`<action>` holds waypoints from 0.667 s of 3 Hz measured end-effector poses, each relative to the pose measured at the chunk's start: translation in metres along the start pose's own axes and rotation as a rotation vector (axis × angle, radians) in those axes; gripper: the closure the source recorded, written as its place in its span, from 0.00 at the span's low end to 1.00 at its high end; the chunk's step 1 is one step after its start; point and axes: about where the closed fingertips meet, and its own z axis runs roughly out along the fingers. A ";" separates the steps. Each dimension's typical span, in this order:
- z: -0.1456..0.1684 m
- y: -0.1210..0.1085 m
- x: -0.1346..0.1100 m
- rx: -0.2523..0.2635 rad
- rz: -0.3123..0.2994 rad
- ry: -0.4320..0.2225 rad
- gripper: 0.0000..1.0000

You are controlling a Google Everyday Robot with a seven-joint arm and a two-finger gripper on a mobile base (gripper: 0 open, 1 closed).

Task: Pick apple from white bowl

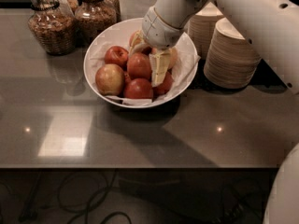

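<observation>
tool [148,59]: low inside the white bowl [110,35] on the desk [140,139], right at the apple [138,65]; open or clamped, cannot tell | apple: mid-pile, touching its neighbours | risk: smooth round skin slips out on lift; front apple [138,88] gets nudged over the rim; paper lining [188,65] snags and drags.

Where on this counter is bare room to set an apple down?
The counter strip in front of the white bowl is bare, also left of it, before the jars. Crowded at the back: jars, stacked bowls. The gripper sits inside the bowl among apples.
</observation>
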 end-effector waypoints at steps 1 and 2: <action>0.000 0.000 0.000 0.000 0.000 0.000 1.00; 0.000 0.000 0.000 0.000 0.000 0.000 1.00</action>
